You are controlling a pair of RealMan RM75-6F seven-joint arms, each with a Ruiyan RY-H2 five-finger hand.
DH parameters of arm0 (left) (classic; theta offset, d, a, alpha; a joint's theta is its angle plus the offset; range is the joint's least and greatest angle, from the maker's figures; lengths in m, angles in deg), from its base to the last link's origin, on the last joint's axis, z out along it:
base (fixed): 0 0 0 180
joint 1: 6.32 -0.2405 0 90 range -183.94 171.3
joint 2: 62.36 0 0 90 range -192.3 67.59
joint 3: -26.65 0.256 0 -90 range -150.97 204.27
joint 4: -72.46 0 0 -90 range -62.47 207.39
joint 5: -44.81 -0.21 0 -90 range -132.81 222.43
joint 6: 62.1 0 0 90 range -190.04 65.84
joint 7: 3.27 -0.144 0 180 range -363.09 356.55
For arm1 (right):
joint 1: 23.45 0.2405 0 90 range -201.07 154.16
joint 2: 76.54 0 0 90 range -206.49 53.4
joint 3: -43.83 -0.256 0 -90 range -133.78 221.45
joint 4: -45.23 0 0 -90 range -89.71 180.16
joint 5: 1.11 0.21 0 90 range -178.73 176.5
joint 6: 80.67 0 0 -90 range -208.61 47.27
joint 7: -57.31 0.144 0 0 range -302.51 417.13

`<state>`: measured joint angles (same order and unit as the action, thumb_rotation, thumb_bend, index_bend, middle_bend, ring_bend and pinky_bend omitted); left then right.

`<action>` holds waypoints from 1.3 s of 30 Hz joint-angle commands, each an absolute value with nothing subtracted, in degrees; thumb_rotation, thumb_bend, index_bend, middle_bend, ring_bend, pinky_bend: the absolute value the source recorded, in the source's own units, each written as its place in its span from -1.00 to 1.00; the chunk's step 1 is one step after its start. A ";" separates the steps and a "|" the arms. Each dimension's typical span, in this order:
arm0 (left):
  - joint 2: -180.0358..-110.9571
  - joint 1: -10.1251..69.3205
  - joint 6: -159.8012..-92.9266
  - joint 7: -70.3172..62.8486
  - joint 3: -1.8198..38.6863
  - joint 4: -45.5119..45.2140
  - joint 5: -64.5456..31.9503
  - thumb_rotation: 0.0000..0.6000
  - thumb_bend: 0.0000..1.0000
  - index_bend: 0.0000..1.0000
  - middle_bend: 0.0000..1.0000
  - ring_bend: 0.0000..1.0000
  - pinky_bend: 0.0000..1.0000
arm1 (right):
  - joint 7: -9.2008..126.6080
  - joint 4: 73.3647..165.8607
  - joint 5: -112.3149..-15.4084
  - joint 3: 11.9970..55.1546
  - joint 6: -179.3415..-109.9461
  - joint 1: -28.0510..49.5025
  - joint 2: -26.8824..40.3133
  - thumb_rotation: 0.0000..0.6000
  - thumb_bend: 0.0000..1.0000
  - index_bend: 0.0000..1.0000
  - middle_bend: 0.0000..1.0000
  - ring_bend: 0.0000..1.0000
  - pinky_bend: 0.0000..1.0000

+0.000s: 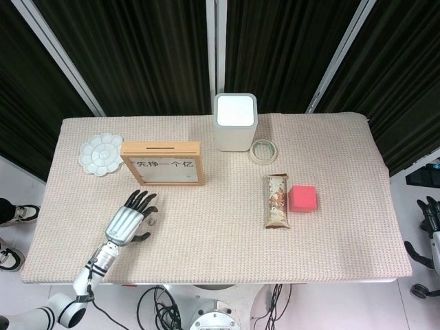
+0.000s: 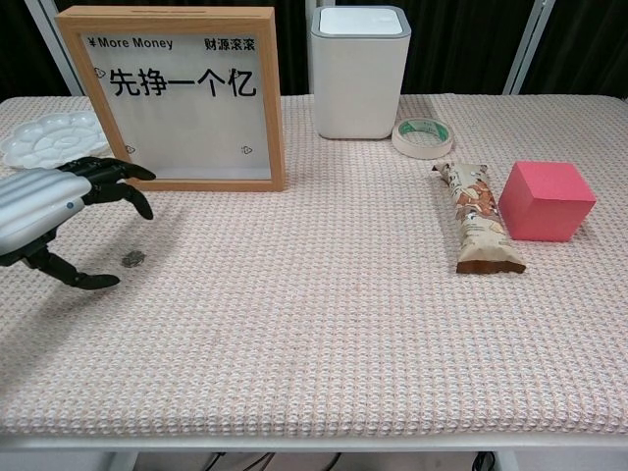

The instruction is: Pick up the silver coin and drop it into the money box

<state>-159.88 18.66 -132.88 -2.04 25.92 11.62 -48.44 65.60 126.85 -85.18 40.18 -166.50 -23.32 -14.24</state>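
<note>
The silver coin lies flat on the woven cloth in front of the money box. The money box is a wooden frame with a clear front and a slot along its top, standing upright at the back left. My left hand hovers just left of the coin, its fingers spread above it and the thumb low beside it, holding nothing. My right hand hangs off the table's right edge with nothing in it.
A white flower-shaped palette lies left of the box. A white bin and a tape roll stand at the back middle. A snack bar and a pink cube lie to the right.
</note>
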 commanded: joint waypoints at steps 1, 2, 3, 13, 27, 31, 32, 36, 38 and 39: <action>-161.05 18.60 -132.61 -1.25 26.38 13.84 -47.88 1.00 -0.71 -0.28 -0.82 -1.00 -1.00 | 65.62 126.72 -85.12 40.23 -166.31 -23.28 -14.13 1.00 -0.60 -1.00 -1.00 -1.00 -1.00; -161.25 18.58 -132.44 -0.92 26.45 14.26 -47.69 1.00 -0.71 -0.27 -0.82 -1.00 -1.00 | 65.61 126.67 -85.12 40.24 -166.26 -23.26 -14.09 1.00 -0.60 -1.00 -1.00 -1.00 -1.00; -161.47 18.58 -132.34 -0.44 26.53 14.81 -47.53 1.00 -0.71 -0.26 -0.83 -1.00 -1.00 | 65.58 126.61 -85.12 40.24 -166.21 -23.24 -14.05 1.00 -0.60 -1.00 -1.00 -1.00 -1.00; -162.28 18.73 -132.68 1.55 27.14 17.11 -47.28 1.00 -0.70 -0.17 -0.82 -1.00 -1.00 | 65.61 126.13 -84.76 40.19 -165.42 -22.96 -13.74 1.00 -0.60 -1.00 -1.00 -1.00 -1.00; -162.60 18.86 -132.10 1.64 27.77 17.41 -46.67 1.00 -0.69 -0.12 -0.82 -1.00 -1.00 | 66.03 125.56 -84.68 40.21 -165.28 -22.98 -13.60 1.00 -0.60 -1.00 -1.00 -1.00 -1.00; -162.73 19.13 -131.63 1.62 28.02 17.66 -46.70 1.00 -0.69 -0.12 -0.82 -1.00 -1.00 | 66.16 125.54 -84.58 40.19 -165.20 -23.00 -13.64 1.00 -0.60 -1.00 -1.00 -1.00 -1.00; -162.77 19.17 -131.55 1.61 28.00 17.72 -46.61 1.00 -0.69 -0.12 -0.82 -1.00 -1.00 | 66.12 125.54 -84.62 40.21 -165.17 -22.98 -13.66 1.00 -0.60 -1.00 -1.00 -1.00 -1.00; -162.87 19.21 -131.48 1.67 27.92 17.89 -46.33 1.00 -0.69 -0.12 -0.82 -1.00 -1.00 | 65.99 125.60 -84.58 40.18 -164.96 -22.85 -13.71 1.00 -0.60 -1.00 -1.00 -1.00 -1.00; -162.87 19.26 -131.30 1.69 27.94 18.03 -46.22 1.00 -0.69 -0.12 -0.82 -1.00 -1.00 | 65.93 125.63 -84.56 40.18 -164.77 -22.75 -13.72 1.00 -0.59 -1.00 -1.00 -1.00 -1.00; -162.88 19.29 -131.12 1.77 27.97 18.14 -46.12 1.00 -0.69 -0.12 -0.82 -1.00 -1.00 | 65.87 125.66 -84.58 40.18 -164.64 -22.67 -13.71 1.00 -0.59 -1.00 -1.00 -1.00 -1.00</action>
<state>-162.88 19.27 -131.20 1.73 27.95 18.08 -46.17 65.90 125.64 -84.57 40.18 -164.68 -22.70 -13.71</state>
